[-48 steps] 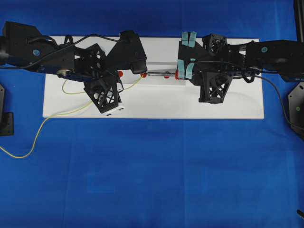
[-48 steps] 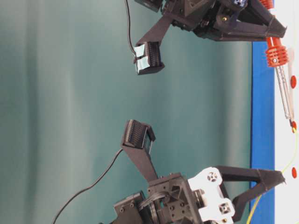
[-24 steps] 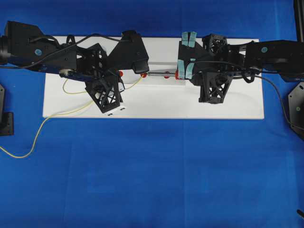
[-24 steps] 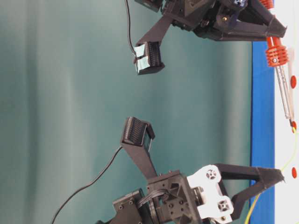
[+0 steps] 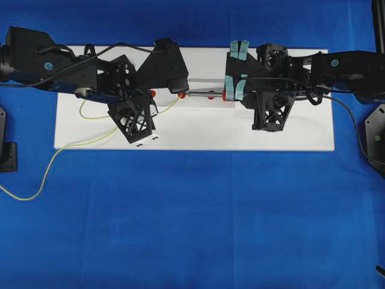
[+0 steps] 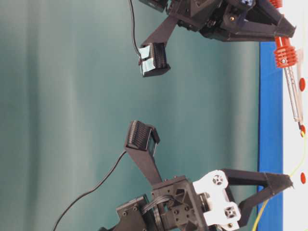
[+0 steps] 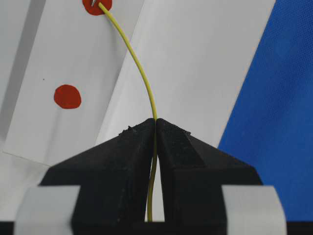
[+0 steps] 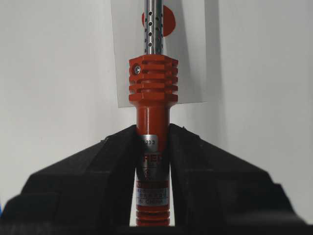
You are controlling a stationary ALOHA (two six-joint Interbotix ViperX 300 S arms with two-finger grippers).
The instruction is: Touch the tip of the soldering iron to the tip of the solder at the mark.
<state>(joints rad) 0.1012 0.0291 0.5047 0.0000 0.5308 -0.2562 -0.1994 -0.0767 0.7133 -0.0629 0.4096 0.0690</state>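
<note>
My right gripper is shut on the red-orange ribbed handle of the soldering iron, and its silver shaft points left across the board. My left gripper is shut on the solder, a thin yellow wire curving up to a red mark. There the iron's tip shows as a small silver sliver touching the solder's end. In the table-level view the iron slants down to the same mark, with the left gripper below it and the right gripper above.
A white board lies on blue cloth. A paper strip carries more red dots. Slack solder trails off the board's left side. The iron's black cord runs off to the right.
The left arm has shifted very slightly. Otherwise nothing visibly differs, and both grips are unchanged.
</note>
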